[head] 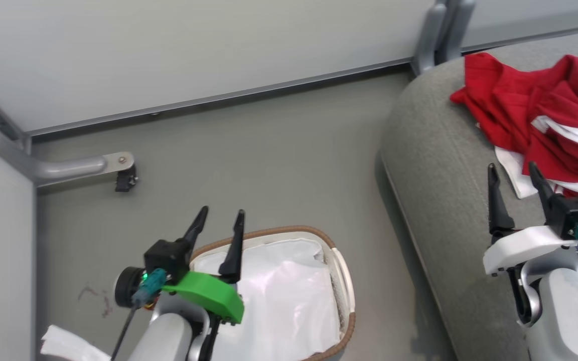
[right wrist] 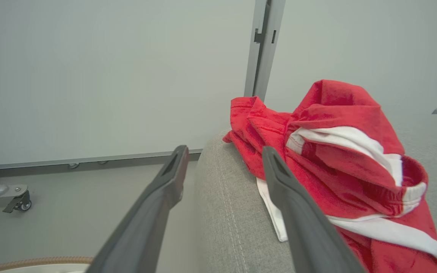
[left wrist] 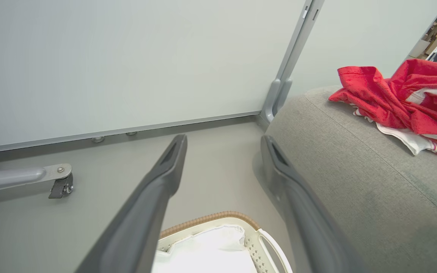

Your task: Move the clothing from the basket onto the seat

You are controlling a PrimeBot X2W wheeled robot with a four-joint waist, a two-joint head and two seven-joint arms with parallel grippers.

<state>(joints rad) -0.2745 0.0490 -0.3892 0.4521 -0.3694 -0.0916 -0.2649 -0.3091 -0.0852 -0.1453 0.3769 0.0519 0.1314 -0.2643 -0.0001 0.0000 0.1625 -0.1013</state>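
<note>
The red clothing (head: 535, 108) with white trim lies bunched on the grey seat (head: 439, 165) at the right; it also shows as a red heap (left wrist: 400, 98) and up close as crumpled red fabric (right wrist: 336, 167). The white basket (head: 341, 281) with its brown rim stands on the floor at the bottom centre, holding the white liner (head: 279, 306). My left gripper (head: 221, 220) hangs open above the basket's near-left rim, nothing between its fingers. My right gripper (head: 515, 175) is open over the seat, just short of the clothing's white edge.
Pale partition panels stand behind, joined by a grey post (head: 439, 30). A grey foot with a caster (head: 123, 175) juts out over the floor at the left. A white scrap (head: 65, 346) lies at the bottom left. Open grey floor (head: 269, 165) separates basket and seat.
</note>
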